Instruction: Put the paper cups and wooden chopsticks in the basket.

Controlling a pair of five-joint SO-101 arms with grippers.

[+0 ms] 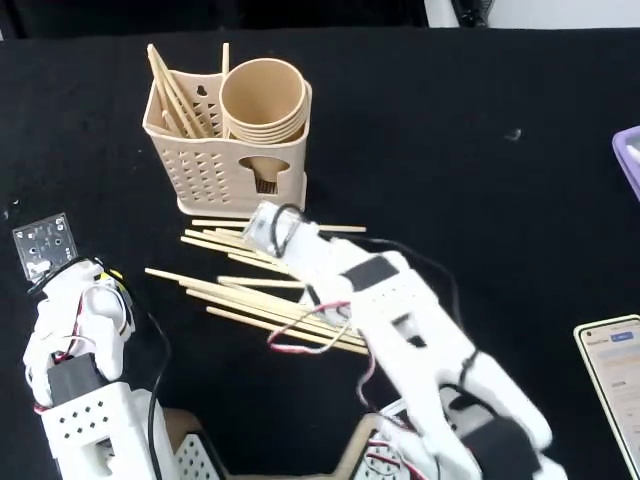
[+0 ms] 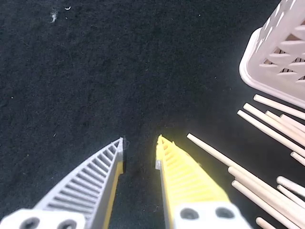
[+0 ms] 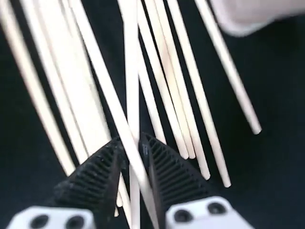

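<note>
Right end effector (image 3: 132, 139), black-fingered, pinches two pale wooden chopsticks (image 3: 101, 76) from the loose pile (image 1: 260, 300) on my black worktop (image 1: 450, 150), beside the cream perforated basket (image 1: 205, 170) holding stacked tan paper cups (image 1: 262, 95); left end effector (image 2: 140, 139) is nearly shut, empty.

black table (image 1: 480, 200) | phone (image 1: 612, 378) right edge | purple object (image 1: 630, 155) right edge | small grey card (image 1: 42, 243) left

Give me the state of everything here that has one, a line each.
Basket: upright, partly filled.
Paper cups: stacked, inside the basket.
Standing chopsticks: leaning in the basket's other compartment.
Loose chopsticks: lying on the table by the basket.
Left gripper: jaws nearly shut, empty.
Right gripper: jaws shut on two loose chopsticks.
Phone: screen lit.
</note>
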